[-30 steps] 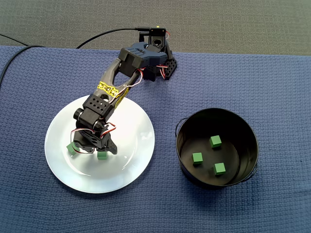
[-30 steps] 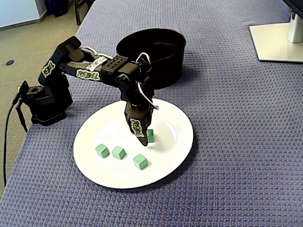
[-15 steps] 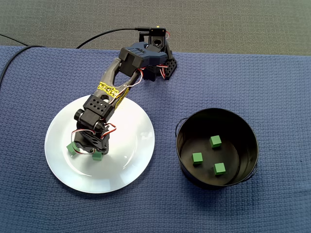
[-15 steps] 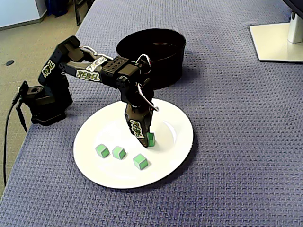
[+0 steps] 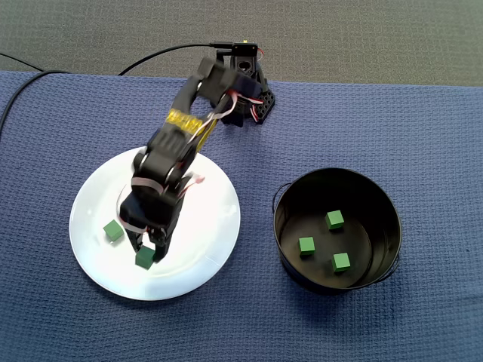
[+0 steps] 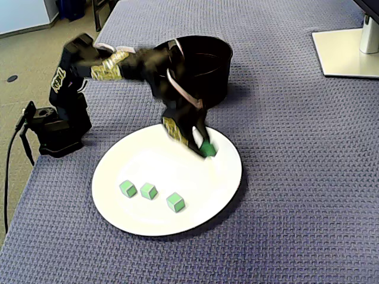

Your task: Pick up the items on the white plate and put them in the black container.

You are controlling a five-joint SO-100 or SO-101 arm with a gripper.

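Observation:
My gripper [image 5: 146,253] [image 6: 203,147] is shut on a green cube [image 5: 145,259] [image 6: 206,148] and holds it lifted just above the white plate [image 5: 205,226] [image 6: 148,163]. In a fixed view, three more green cubes [image 6: 128,189] [image 6: 148,190] [image 6: 175,202] lie in a row on the plate's near-left part. In the other fixed view only one of them [image 5: 113,231] shows; the arm hides the rest. The black container [image 5: 336,173] [image 6: 216,89] stands beside the plate with three green cubes [image 5: 335,219] [image 5: 306,245] [image 5: 341,262] inside.
The arm's base [image 5: 247,94] [image 6: 56,127] sits at the edge of the blue woven cloth, with a black cable [image 5: 162,53] trailing off. A white monitor stand [image 6: 349,50] occupies the far right corner.
The gripper closed on the green cube it stood over and has lifted it off the plate. The arm has risen and is blurred by motion.

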